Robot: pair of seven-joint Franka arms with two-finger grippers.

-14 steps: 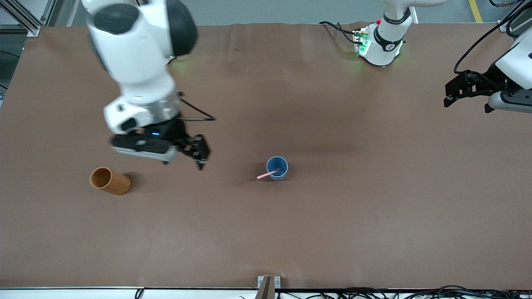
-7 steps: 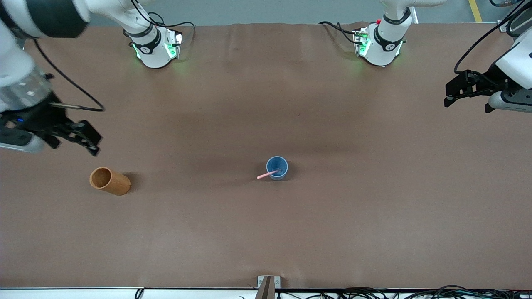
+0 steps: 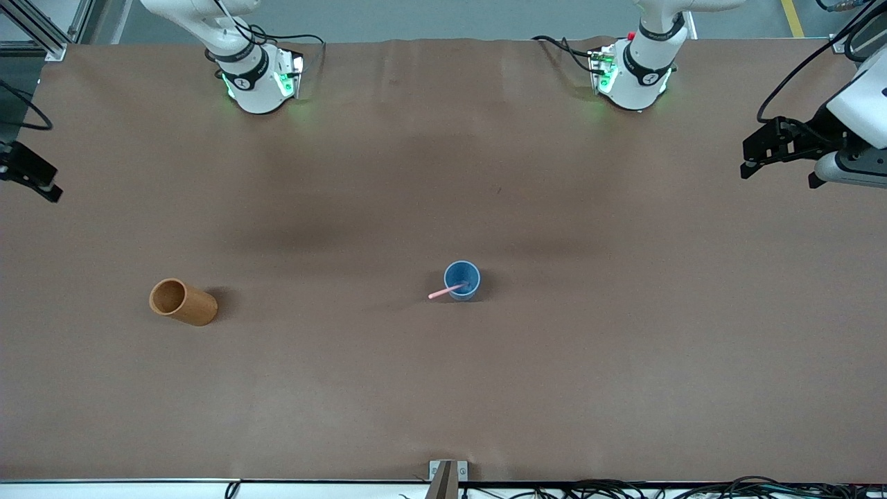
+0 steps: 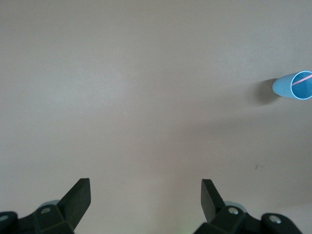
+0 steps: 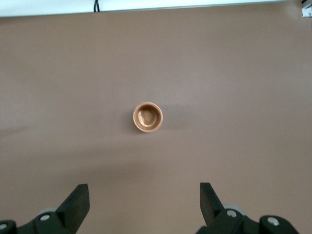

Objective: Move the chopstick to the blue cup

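Note:
The blue cup (image 3: 462,280) stands upright near the middle of the table. The pale pink chopstick (image 3: 445,292) leans in it, its upper end sticking out over the rim toward the right arm's end. The cup also shows in the left wrist view (image 4: 294,86) with the chopstick (image 4: 302,79) across its mouth. My right gripper (image 3: 31,174) is open and empty, up over the table's edge at the right arm's end. My left gripper (image 3: 762,149) is open and empty, waiting over the left arm's end.
An orange-brown wooden cup (image 3: 182,302) stands toward the right arm's end of the table, and shows in the right wrist view (image 5: 147,117). The two arm bases (image 3: 258,76) stand along the edge farthest from the front camera. Cables lie along the nearest edge.
My right arm has swung away from over the wooden cup area out to the table's edge at its own end. The left arm, blue cup and chopstick have not moved.

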